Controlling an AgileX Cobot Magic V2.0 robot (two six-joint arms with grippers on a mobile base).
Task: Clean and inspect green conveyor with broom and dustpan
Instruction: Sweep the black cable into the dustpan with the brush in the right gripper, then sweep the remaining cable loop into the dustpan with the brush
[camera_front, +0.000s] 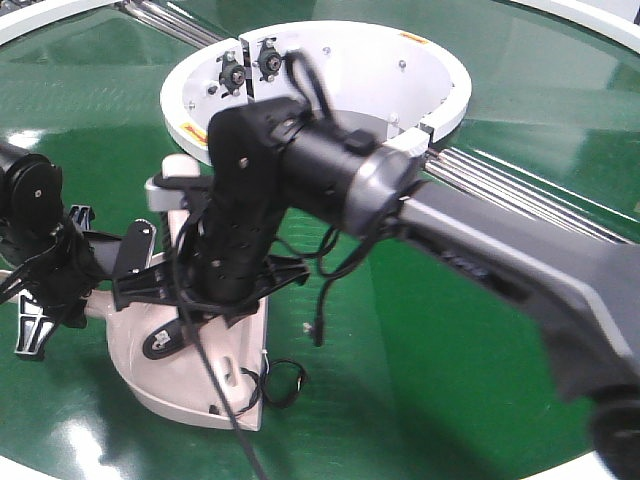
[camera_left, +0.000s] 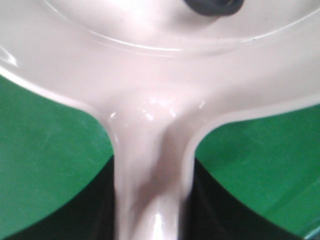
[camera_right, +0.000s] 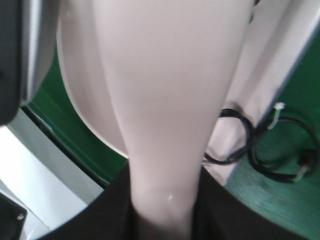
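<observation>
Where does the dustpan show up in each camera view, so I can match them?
Exterior front: dustpan lies lower left of centre.
Left wrist: dustpan fills the top, its handle running down the middle.
Right wrist: dustpan is partly hidden behind the broom, showing at both sides.
Shared landmark: the green conveyor beneath it in every view.

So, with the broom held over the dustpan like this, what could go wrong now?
1. A loose black cable lies at the edge of the dustpan on the green conveyor; the broom might drag or snag it rather than sweep it in.
2. The right arm works close beside the left arm, so a wide stroke could knock them together.
</observation>
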